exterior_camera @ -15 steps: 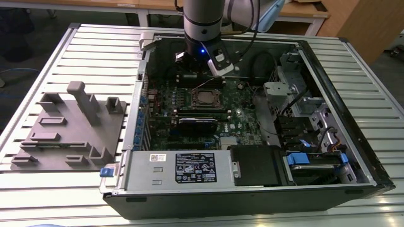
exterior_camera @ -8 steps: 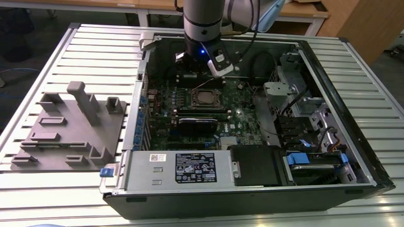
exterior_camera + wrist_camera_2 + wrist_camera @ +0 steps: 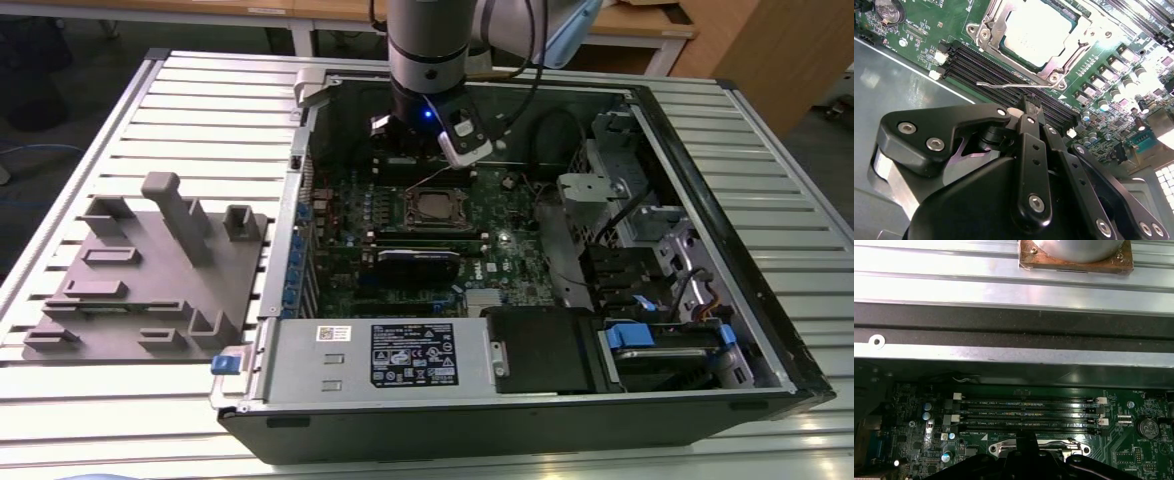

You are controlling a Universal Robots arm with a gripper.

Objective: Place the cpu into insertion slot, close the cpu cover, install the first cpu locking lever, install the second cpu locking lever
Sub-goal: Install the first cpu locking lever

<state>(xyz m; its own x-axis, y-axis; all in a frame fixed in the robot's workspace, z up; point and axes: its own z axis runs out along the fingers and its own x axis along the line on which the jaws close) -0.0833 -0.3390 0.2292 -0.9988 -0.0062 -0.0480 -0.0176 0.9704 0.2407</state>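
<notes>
You're looking at the cpu (image 3: pixel 1036 30) sitting flat in the slot (image 3: pixel 434 208) on the green board (image 3: pixel 514 262), near the middle of the open case (image 3: pixel 697 150). Its pale grey metal top is catching the light in the second wrist view. The cover (image 3: pixel 995 22) is lying down around it, a silvery frame with the chip showing through its window. A thin wire lever (image 3: pixel 1004 85) is sticking out across the black memory slots (image 3: pixel 1029 412) just beside the slot.

Your gripper (image 3: pixel 1027 104) is hovering over those memory slots with its fingers (image 3: pixel 1029 150) pinched together and nothing showing between them. Whether the tips are touching the lever, I can't tell.

Writing-wise, a white sticker (image 3: pixel 412 355) is sitting on the power supply (image 3: pixel 307 362), and tiny white lettering is running along the memory slots in the first wrist view. I can't make out any of it. In that view the gripper's body is covering most of the slot, and in the exterior view the arm (image 3: pixel 430 50) is blocking the fingertips.
</notes>
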